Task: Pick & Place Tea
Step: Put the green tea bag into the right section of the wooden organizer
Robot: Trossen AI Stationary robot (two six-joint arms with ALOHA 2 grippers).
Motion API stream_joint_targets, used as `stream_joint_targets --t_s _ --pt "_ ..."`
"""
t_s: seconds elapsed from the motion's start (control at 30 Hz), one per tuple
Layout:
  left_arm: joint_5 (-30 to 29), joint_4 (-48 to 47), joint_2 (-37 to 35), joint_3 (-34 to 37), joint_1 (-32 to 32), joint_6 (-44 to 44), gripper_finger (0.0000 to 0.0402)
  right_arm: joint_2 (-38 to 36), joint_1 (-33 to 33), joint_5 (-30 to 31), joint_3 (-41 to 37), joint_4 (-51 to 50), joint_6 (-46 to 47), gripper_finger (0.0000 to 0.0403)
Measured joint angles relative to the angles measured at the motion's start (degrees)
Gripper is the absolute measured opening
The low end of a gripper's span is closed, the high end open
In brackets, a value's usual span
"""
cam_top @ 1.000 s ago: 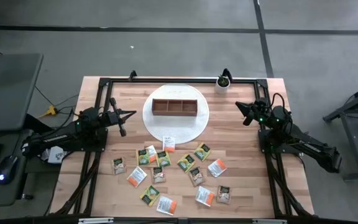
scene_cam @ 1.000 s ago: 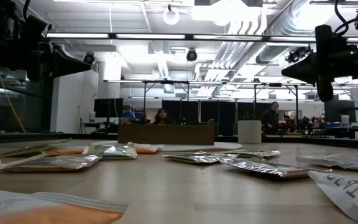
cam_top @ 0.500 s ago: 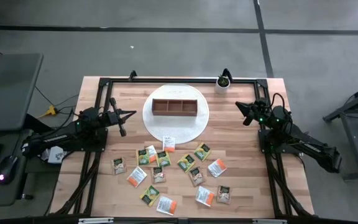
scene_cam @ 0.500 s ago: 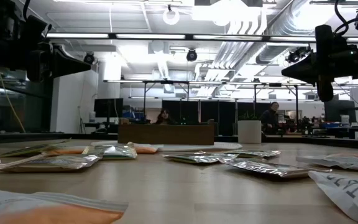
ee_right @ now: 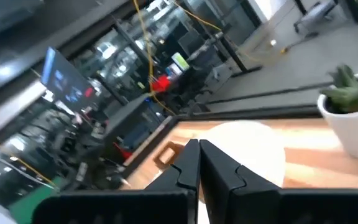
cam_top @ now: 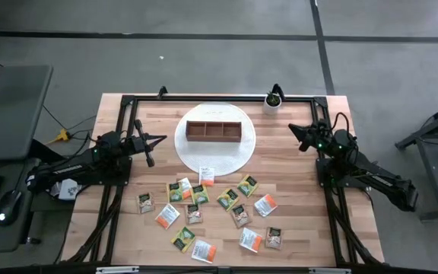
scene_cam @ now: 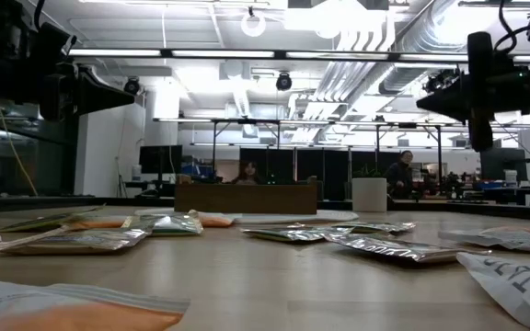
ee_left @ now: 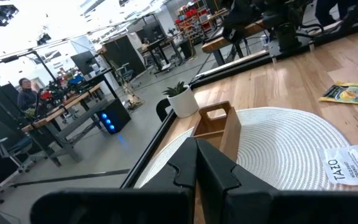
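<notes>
Wooden bench (cam_top: 303, 228) from above: nothing has moved since the earlier frame. The tea packets (cam_top: 204, 204) lie scattered toward its near edge, well apart from both pincers. Left pincer (cam_top: 163, 138) and right pincer (cam_top: 292, 129) hover shut and empty beside the box (cam_top: 214, 131). Low view: packets (scene_cam: 375, 246) in front, an office behind.
</notes>
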State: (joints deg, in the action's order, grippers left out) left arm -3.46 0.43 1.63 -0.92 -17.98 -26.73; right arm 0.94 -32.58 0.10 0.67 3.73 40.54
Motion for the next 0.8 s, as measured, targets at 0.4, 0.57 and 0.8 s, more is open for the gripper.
stream_joint_targets --t_s 0.4,0.57,0.8 --pt "0.0 0.0 0.0 0.0 0.0 0.0 0.0001 3.9 0.0 -21.0 7.1 6.5 -9.3 0.0016" --pt "0.0 0.0 0.0 0.0 0.0 0.0 0.0001 12.7 0.0 -19.9 17.9 -4.1 -17.1 0.0037" --pt "0.0 0.0 0.0 0.0 0.0 0.0 0.0001 33.0 0.0 -19.8 33.5 -23.3 -22.8 0.0070"
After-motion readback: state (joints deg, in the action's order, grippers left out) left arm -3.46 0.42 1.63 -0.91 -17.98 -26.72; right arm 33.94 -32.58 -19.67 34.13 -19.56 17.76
